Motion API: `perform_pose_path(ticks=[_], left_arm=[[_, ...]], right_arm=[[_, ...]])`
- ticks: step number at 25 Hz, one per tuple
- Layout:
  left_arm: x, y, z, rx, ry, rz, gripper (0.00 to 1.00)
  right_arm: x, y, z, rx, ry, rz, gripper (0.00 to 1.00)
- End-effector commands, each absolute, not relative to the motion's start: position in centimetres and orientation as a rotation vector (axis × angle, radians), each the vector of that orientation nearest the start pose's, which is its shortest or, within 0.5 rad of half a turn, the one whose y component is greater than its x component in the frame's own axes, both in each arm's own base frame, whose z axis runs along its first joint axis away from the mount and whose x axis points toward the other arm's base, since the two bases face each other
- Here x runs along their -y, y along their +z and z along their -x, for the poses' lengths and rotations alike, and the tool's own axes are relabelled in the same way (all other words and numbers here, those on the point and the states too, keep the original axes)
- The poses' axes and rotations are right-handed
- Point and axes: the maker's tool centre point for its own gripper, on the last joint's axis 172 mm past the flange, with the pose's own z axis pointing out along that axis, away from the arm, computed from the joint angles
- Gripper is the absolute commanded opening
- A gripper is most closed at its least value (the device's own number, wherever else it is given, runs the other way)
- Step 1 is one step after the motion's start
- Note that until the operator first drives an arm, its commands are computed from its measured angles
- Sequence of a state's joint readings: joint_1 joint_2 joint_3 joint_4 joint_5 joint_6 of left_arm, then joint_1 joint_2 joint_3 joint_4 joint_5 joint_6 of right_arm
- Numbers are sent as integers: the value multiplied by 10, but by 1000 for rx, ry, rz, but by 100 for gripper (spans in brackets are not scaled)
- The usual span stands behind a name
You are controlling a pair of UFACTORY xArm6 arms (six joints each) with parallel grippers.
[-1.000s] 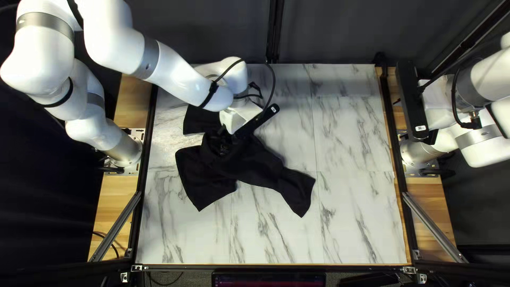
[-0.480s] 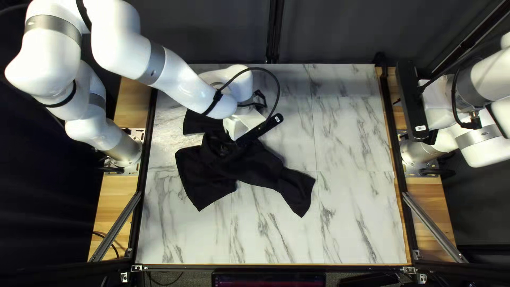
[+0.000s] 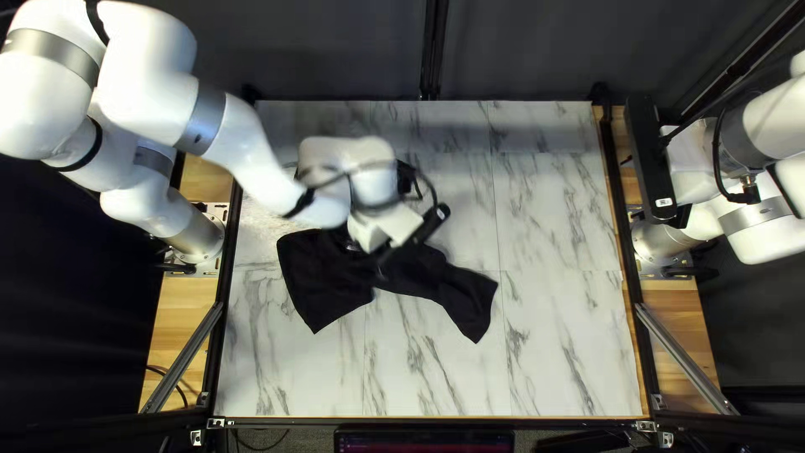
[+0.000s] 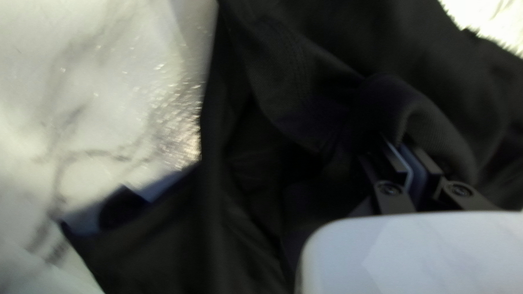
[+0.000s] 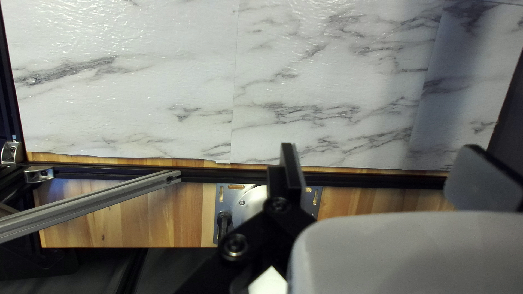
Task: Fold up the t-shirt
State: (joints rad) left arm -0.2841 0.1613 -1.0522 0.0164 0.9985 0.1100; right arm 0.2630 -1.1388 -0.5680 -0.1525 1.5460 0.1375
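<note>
T-shirt, black and rumpled, sprawls over the marble-patterned table, partly under my left arm. Grainy wooden board runs alongside. Left gripper has cloth pinched; its wrist view reveals the ribbed, arching fold, hidden from above. Right gripper, at the table's edge, spreads wide; its wrist view shows a slotted metal plate.

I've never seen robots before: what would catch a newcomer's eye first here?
Probably the big white left arm, reaching in from the left of the top left view. Below it, a crumpled black t-shirt stands out against the pale, marble-patterned tabletop. The right arm is at that view's right edge.
</note>
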Motion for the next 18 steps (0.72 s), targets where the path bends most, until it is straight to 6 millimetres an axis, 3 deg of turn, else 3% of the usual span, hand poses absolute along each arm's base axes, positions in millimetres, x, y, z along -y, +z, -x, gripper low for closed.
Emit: perform_pose_path(ticks=[1,2,3,4,5,9,13,18], left_arm=[[185,113,-438,-292,290,2942,0],[195,116,-435,-229,295,2919,0],[201,116,-434,-199,295,2907,16],[204,115,-432,-184,292,2901,44],[206,115,-429,-168,280,2894,100],[203,125,-416,-190,175,2897,100],[185,144,-403,-206,115,2890,100],[167,145,-379,-196,61,2887,100]], right_arm=[[-16,308,-214,190,-305,3239,100],[-16,308,-214,190,-305,3239,100],[-16,308,-214,190,-305,3239,100],[-16,308,-214,190,-305,3239,100],[-16,308,-214,190,-305,3239,100],[-16,308,-214,190,-305,3239,100],[-16,308,-214,190,-305,3239,100],[-16,308,-214,190,-305,3239,100]])
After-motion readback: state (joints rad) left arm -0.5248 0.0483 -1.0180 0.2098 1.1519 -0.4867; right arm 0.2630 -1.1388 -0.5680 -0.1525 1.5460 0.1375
